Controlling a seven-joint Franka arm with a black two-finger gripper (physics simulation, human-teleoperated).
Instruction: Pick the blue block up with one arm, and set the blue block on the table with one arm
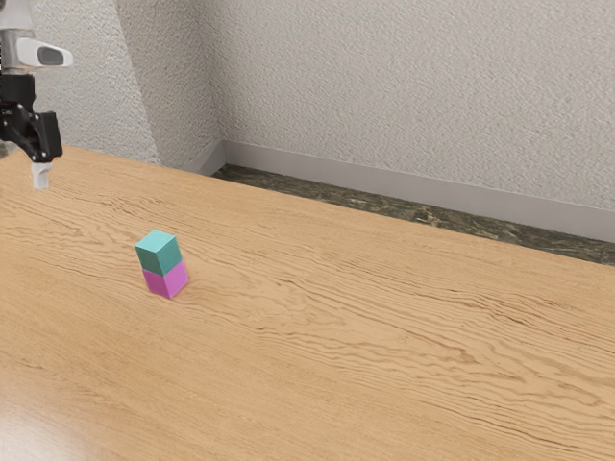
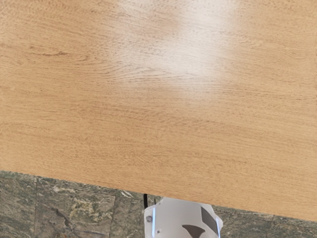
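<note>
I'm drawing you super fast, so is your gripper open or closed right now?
Gripper: I can't tell if it's open or closed. The blue-green block is away from it, on the pink block.

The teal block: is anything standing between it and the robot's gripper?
No, nothing visible stands between the gripper and the teal block. The pink block is directly underneath it, not in the way from above.
</note>
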